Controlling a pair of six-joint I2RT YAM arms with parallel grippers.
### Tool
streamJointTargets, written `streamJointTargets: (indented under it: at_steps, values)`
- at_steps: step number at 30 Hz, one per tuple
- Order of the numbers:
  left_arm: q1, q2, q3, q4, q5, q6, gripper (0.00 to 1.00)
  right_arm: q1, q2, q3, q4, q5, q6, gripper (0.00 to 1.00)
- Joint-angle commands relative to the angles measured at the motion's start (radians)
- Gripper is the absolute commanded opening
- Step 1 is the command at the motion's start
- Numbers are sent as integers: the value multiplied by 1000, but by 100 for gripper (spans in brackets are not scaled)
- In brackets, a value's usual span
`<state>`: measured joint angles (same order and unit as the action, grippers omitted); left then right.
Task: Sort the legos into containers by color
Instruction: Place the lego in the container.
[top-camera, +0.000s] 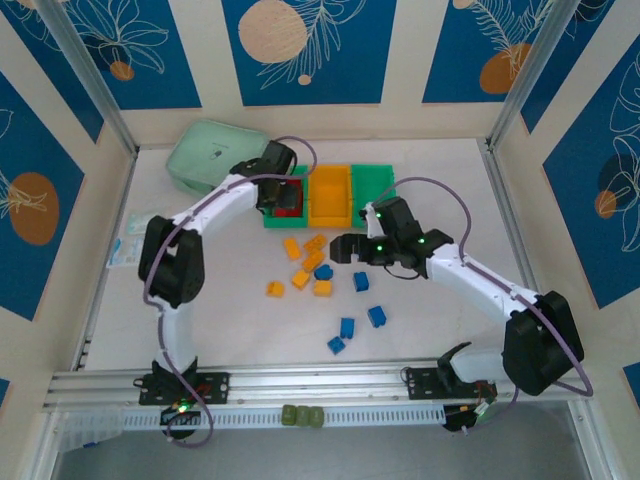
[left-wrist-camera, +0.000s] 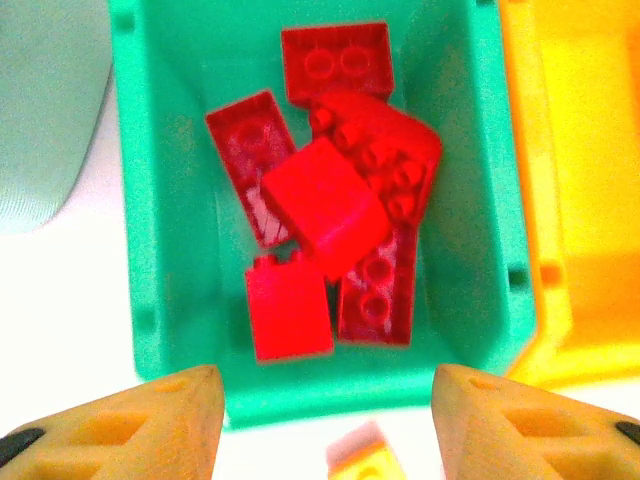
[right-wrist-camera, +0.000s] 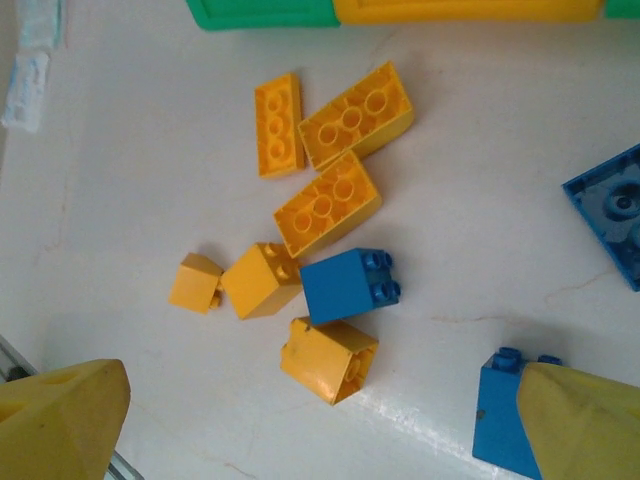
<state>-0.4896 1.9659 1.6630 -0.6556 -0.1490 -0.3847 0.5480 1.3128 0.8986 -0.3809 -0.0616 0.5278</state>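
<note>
**Overhead view.** Three joined bins lie in a row at the upper middle of the counter (top-camera: 440, 180): the left green bin (top-camera: 270, 222), the orange bin (top-camera: 330, 197) and the right green bin (top-camera: 372, 183). A pale mint pouch (top-camera: 210, 155) sits to their upper left. The left gripper (top-camera: 285, 195) hangs over the left green bin. The right gripper (top-camera: 345, 248) hovers at centre frame, just right of the loose bricks. Below the bins, orange-yellow bricks (top-camera: 300, 279) form a loose cluster, and blue bricks (top-camera: 377, 316) are scattered to its right and lower right.

**Left wrist view.** The left gripper (left-wrist-camera: 325, 405) is released. Its fingers (left-wrist-camera: 150, 420) stand wide apart at the bottom corners with nothing between them. Above them the left green bin (left-wrist-camera: 150, 200) holds a heap of red bricks (left-wrist-camera: 325, 205), several of them overlapping. The orange bin (left-wrist-camera: 580, 180) adjoins it at the right edge, and the pouch (left-wrist-camera: 45, 110) shows at upper left.

**Right wrist view.** The right gripper (right-wrist-camera: 320, 420) is likewise released, its fingers (right-wrist-camera: 65, 420) spread at the lower corners and grasping nothing. Six orange-yellow bricks (right-wrist-camera: 327, 203) lie on the counter (right-wrist-camera: 130, 160) at centre frame. Of the blue bricks (right-wrist-camera: 350, 286), one sits among the orange-yellow ones and one lies at the right edge. A third lies just beside the finger at lower right and is partly hidden by it, but the finger is not touching it.
</note>
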Motion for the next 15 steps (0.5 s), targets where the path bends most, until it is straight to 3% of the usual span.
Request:
streamJointTargets:
  at_steps: [1,7,15]
  values:
    - [-7,-152,-123,46,73,-6,60,48,9,46,-104,68,-40,100]
    - [-7,-368,-397,126,216,-11,72,142,43,67,-163,115,15,99]
    - [-7,-611,-678,180,361,-19,88,242,107,69,-145,179,149,88]
